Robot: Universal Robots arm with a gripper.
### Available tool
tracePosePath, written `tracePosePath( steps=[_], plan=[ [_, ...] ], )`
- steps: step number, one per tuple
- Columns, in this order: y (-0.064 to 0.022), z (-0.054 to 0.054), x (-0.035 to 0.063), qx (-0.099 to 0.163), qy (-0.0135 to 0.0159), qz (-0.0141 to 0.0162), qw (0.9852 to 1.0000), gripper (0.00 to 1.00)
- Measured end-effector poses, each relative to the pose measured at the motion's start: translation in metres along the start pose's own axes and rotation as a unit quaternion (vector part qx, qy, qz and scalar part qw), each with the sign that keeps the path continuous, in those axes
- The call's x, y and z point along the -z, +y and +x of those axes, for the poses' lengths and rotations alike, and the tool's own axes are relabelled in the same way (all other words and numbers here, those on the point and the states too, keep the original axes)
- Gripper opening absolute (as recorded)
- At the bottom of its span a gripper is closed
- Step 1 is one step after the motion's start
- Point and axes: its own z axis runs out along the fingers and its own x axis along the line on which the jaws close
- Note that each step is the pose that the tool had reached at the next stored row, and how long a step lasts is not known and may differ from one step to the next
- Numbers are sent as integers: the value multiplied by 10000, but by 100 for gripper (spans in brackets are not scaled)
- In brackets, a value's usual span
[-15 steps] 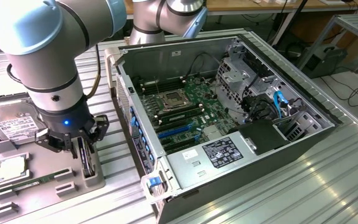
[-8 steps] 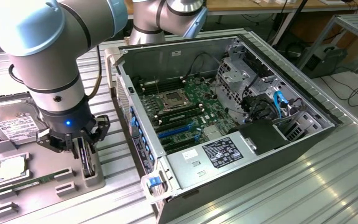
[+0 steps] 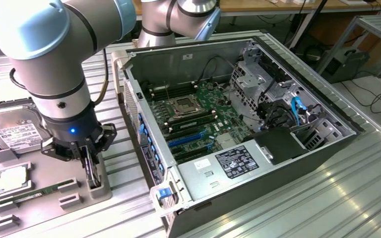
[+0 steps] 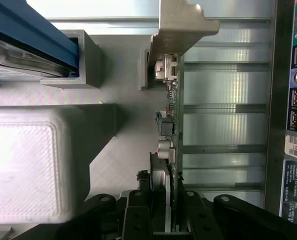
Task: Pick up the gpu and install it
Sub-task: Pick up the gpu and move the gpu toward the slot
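Your gripper (image 3: 88, 157) has its fingers drawn in narrowly on the graphics card (image 4: 174, 115), one against each face. The card stands on edge in a slot along the grey tray's (image 3: 78, 201) edge beside the open computer case (image 3: 349, 126).

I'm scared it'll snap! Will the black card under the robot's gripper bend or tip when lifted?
Probably stiff: the gpu looks like a thin rigid board with a metal end bracket. It stands on edge in the grey holder, so a sideways nudge might tip it. Its exposed parts look fragile.
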Motion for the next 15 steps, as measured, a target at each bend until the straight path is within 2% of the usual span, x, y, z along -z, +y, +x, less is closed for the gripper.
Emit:
tracePosePath(
  steps=[9, 15],
  plan=[
    [0, -2, 7, 0, -2, -2, 10000, 28],
    [-6, -5, 154, 0, -1, 0, 10000, 28]
  ],
)
